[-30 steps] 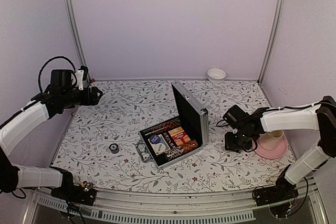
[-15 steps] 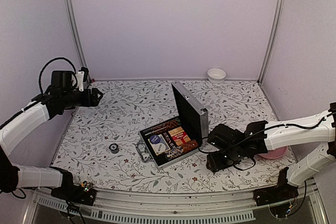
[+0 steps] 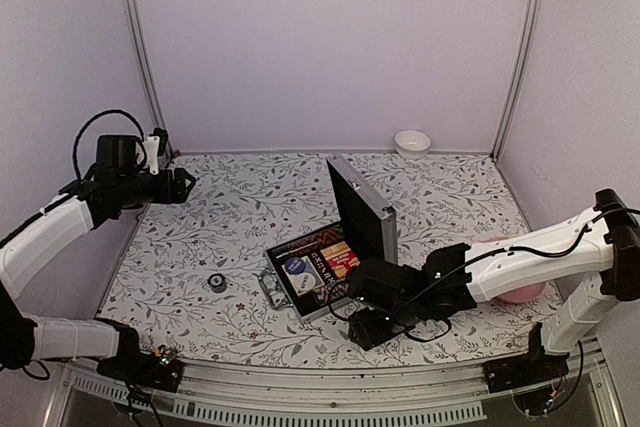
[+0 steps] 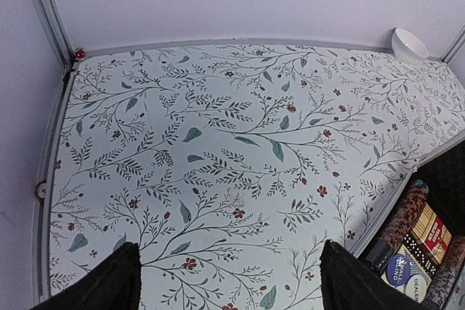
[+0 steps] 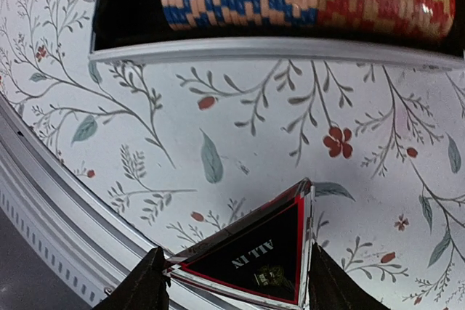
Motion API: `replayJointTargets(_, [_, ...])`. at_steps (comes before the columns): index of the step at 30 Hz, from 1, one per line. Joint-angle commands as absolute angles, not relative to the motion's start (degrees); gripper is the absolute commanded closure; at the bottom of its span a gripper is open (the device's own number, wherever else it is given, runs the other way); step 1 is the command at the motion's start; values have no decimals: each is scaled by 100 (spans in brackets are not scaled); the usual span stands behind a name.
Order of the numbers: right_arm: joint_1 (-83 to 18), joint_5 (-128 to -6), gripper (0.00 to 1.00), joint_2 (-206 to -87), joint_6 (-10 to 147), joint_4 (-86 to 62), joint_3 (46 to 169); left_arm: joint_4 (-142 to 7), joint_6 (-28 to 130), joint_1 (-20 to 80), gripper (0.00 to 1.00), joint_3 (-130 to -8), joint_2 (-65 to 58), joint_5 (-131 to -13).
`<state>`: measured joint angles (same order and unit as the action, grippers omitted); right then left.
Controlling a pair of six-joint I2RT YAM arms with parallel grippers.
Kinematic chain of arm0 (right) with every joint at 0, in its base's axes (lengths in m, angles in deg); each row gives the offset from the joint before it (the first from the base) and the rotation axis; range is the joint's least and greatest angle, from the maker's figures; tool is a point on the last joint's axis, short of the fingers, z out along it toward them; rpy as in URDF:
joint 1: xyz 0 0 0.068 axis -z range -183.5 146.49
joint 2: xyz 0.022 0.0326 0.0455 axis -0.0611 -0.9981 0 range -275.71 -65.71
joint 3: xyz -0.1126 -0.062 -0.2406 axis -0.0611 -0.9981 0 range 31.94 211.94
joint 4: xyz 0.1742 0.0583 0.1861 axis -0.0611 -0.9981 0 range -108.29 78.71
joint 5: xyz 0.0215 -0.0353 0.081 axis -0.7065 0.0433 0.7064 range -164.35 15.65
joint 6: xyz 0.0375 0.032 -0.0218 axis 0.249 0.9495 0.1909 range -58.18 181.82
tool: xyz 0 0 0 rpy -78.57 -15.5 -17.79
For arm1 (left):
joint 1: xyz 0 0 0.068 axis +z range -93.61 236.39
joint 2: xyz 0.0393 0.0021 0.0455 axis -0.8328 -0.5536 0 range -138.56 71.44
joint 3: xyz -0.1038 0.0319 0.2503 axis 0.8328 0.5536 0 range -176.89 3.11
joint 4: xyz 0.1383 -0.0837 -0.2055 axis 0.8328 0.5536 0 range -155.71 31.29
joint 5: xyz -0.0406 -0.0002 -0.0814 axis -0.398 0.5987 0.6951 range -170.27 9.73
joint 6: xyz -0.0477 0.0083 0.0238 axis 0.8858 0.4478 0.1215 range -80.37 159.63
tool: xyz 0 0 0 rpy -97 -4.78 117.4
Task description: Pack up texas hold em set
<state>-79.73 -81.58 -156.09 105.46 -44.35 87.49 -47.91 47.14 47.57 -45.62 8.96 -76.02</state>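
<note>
White-shelled arms point(image 3: 530, 252), black joints, looping black cables point(image 3: 95, 127); fingers point(image 4: 109, 281) seemingly black.

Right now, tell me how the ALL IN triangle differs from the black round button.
The ALL IN triangle is three-cornered with a red border; the round button is a disc. The triangle is held between the right fingers; the button lies free on the table. The triangle is at the near side of the open briefcase; the button sits to its left. Both are black and not yet in the case.
</note>
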Motion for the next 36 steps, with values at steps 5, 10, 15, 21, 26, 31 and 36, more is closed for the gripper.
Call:
replayJointTargets(5, [-7661,-8357,44,-16483,9894,-4228,9879,-4881,4671,4780,15,-4488,1055,-7584])
replayJointTargets(10, [-7329,-8423,44,-16821,9291,-4259,10571,-4891,4660,4781,15,-4461,1105,-7629])
replayJointTargets(15, [-6936,-8444,44,-17134,8889,-4366,11042,-4878,4654,4783,15,-4471,1093,-7655])
replayJointTargets(21, [-6531,-8601,44,-17628,8515,-4643,11598,-4891,4649,4780,15,-4470,1097,-7656])
replayJointTargets(26, [-6340,-8683,44,-18022,8269,-4863,12008,-4892,4648,4779,15,-4481,1073,-7641])
replayJointTargets(31, [-6218,-8662,44,-18324,8113,-4935,12185,-4892,4649,4781,15,-4495,1044,-7604])
replayJointTargets(36, [-6122,-8647,44,-18480,8100,-4958,12296,-4888,4652,4781,15,-4489,1019,-7574])
